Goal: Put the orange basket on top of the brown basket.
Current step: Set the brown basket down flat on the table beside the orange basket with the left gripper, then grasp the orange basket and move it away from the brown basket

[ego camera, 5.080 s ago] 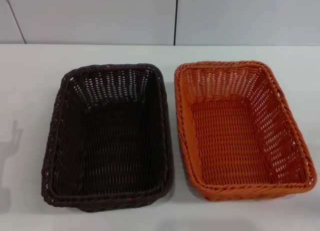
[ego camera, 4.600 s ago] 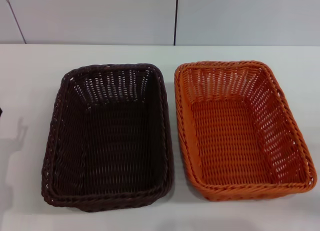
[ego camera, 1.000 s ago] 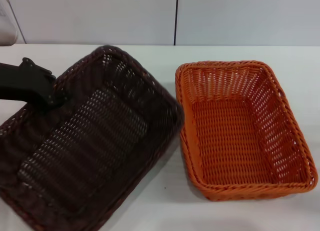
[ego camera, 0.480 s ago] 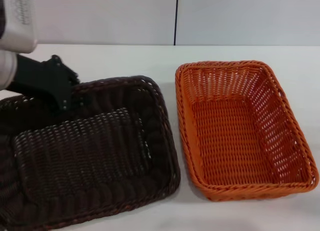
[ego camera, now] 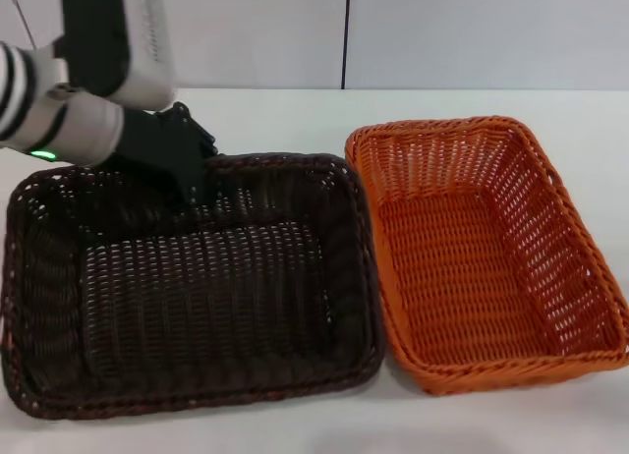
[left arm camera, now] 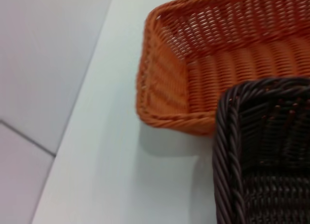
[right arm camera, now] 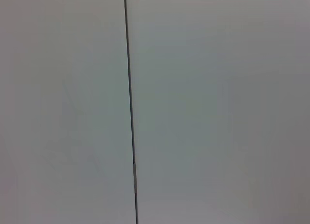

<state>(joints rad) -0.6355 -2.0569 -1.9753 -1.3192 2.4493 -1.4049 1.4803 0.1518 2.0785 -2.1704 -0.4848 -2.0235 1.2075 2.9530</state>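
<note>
Head view shows the left end effector (ego camera: 194,191) clenched on the far rim of the brown basket (ego camera: 197,297), having swung it sideways against the orange basket (ego camera: 482,253), which sits untouched on the bench (ego camera: 295,115), unstacked.

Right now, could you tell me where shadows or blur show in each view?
Head view: the left arm and gripper are blurred; the orange basket casts a soft shadow on the table. Left wrist view: the brown basket rim is blurred and shadows the table. Right wrist view: only a flat wall seam.
</note>
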